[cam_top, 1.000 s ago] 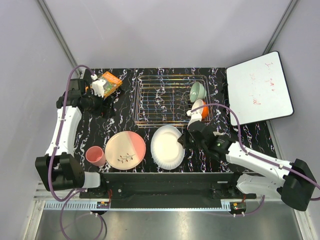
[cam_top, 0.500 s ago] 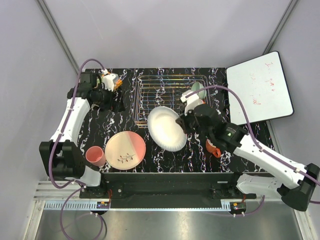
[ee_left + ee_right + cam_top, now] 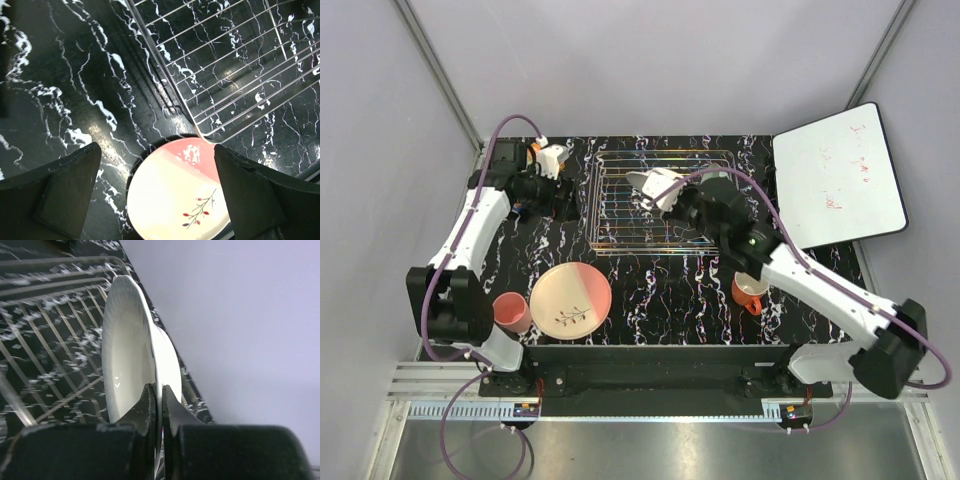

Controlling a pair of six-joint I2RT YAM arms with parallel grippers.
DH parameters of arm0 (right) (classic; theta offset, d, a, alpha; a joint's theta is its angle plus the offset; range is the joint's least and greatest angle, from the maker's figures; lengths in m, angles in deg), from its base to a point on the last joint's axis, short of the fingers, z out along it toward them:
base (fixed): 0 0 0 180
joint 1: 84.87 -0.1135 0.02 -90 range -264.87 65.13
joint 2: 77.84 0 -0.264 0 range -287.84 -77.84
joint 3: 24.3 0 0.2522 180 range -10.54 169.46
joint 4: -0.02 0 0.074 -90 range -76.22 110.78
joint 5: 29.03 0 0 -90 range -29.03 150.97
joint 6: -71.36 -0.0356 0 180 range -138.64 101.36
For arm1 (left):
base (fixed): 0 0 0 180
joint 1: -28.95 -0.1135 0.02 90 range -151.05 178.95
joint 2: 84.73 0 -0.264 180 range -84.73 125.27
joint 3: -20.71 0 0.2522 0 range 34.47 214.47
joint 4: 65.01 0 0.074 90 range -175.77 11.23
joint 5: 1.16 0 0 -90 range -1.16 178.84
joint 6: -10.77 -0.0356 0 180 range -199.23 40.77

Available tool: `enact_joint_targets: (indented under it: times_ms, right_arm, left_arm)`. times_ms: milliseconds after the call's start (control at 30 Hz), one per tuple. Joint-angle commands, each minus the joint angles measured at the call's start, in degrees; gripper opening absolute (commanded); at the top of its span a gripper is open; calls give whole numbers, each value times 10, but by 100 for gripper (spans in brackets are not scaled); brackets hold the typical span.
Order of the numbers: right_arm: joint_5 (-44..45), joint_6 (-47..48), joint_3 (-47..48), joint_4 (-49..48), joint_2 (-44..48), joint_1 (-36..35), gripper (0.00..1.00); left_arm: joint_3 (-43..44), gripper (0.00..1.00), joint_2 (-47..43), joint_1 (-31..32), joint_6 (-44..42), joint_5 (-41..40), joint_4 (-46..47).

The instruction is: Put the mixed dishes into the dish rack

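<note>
Just off the dish rack's (image 3: 620,215) near left corner lies the pink-cream plate (image 3: 570,297), beside the rack's left side the left gripper (image 3: 157,180) hangs with jaws spread wide and empty, and over the rack the right gripper (image 3: 160,390) pinches the rim of the white plate (image 3: 127,350), which stands on edge

You have no text, label, brand or number here that can be read. The only writing is on the white board (image 3: 838,172), well off to the right of the right gripper (image 3: 665,192). It carries a few faint red handwritten strokes, and they are too small and thin to make out as letters or figures.
</note>
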Motion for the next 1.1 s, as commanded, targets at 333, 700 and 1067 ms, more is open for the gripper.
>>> enact_joint_targets:
  times_ms: [333, 700, 1067]
  right_arm:
    - [-167, 298, 215, -199, -175, 167, 0]
    - [-222, 310, 270, -151, -255, 188, 0]
    - [-231, 290, 252, -164, -254, 194, 0]
  left_arm:
    - [108, 99, 128, 46, 33, -18, 24]
    - [106, 99, 173, 49, 1, -46, 26]
    - [141, 99, 238, 51, 4, -48, 30]
